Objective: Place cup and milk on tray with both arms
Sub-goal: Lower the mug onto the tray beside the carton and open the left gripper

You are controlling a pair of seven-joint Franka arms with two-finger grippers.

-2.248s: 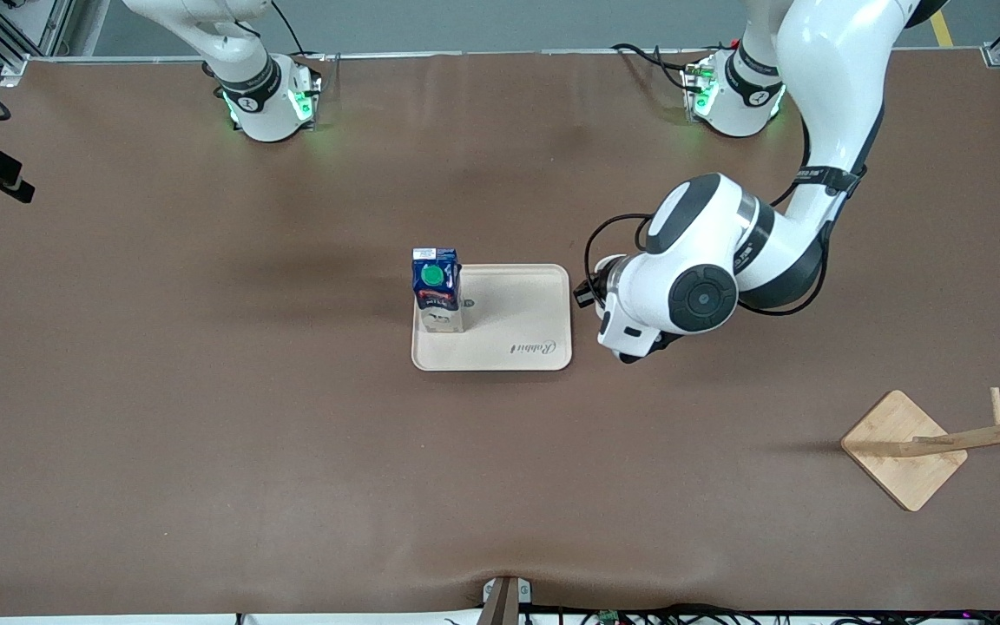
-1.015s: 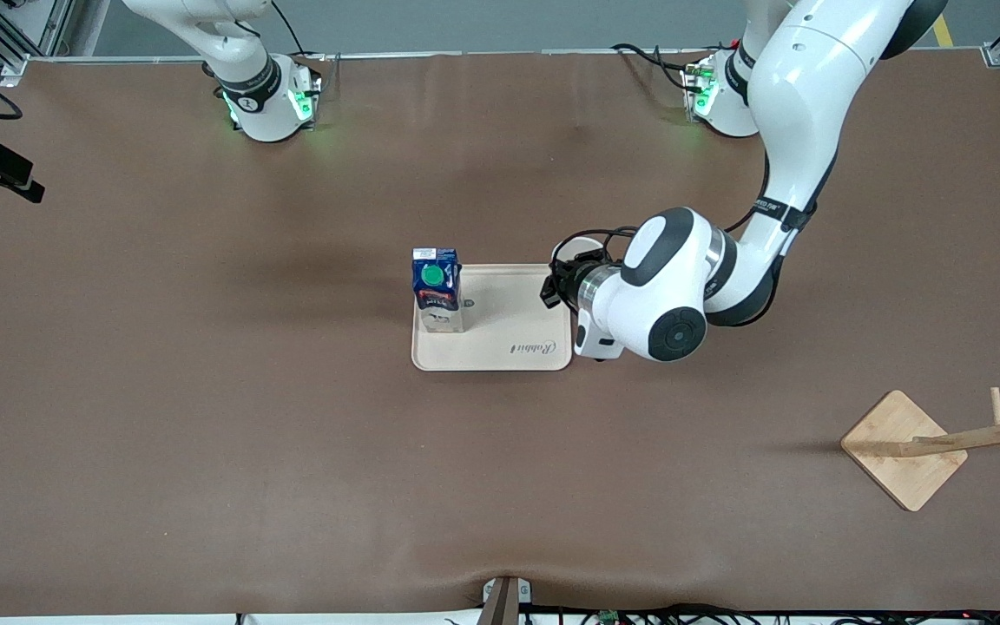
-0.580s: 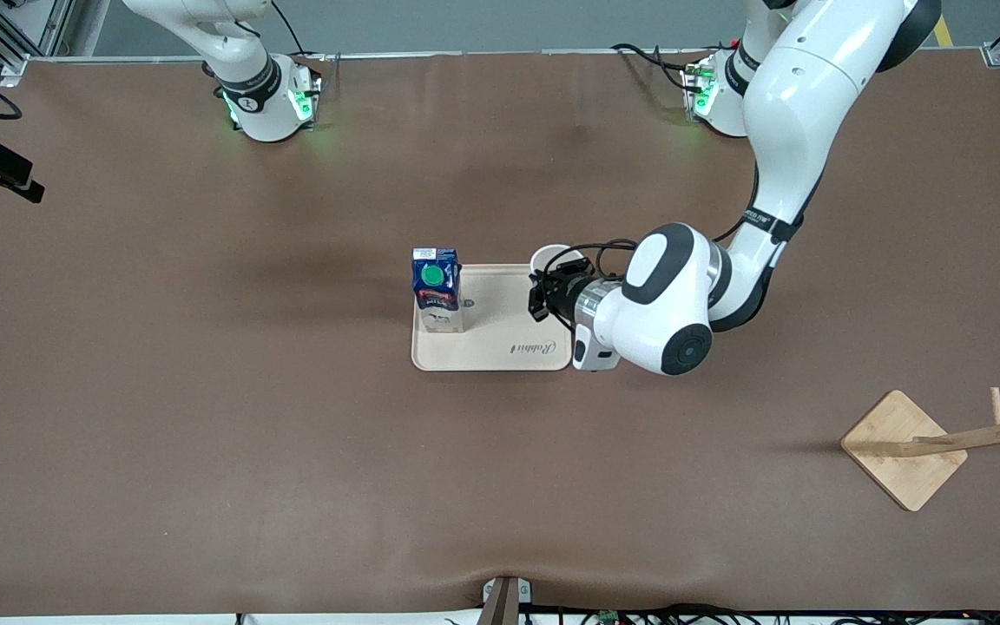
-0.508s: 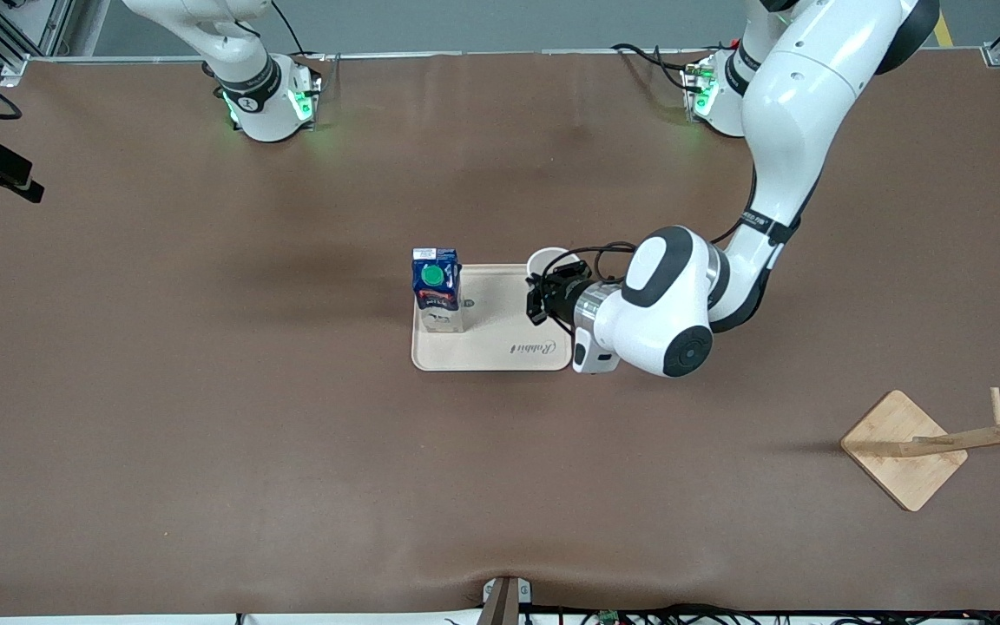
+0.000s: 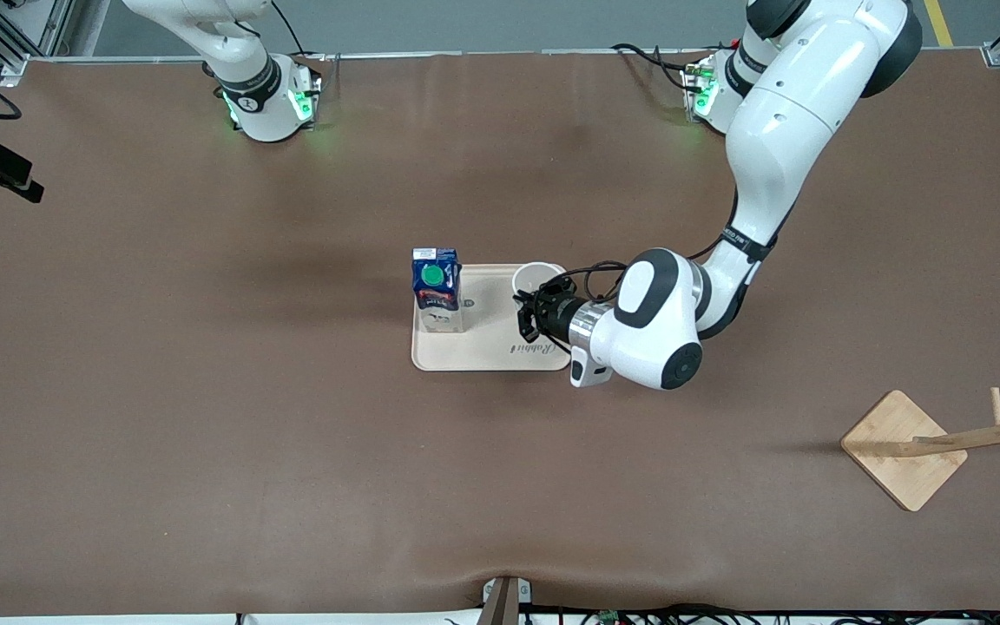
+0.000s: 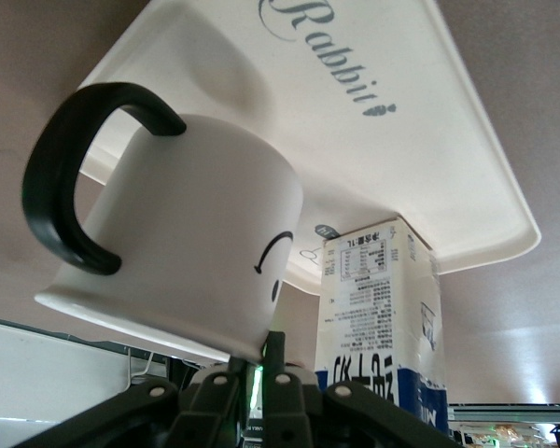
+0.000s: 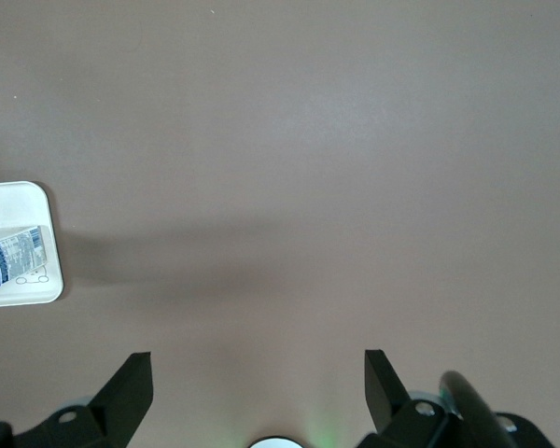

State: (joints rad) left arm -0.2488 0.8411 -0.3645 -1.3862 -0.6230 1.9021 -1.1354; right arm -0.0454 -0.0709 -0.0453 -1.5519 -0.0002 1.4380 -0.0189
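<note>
even bright overhead light; soft shadows on table (image 5: 205,434); green base glow; wrist views sharp.

A wide brown matte surface (image 5: 205,417) filled the room, metal-framed at its edges, with a grey floor (image 5: 465,22) showing above it.

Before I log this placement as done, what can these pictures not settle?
- Whether the white smiley mug, gripped at its rim by the left gripper, touches the cream rectangular tray: front view too steep, wrist view hides its base.
- Dark-blue milk carton: cap cut off by the left wrist view's edge.
- Right gripper: body cut off by the front view's edge.
</note>
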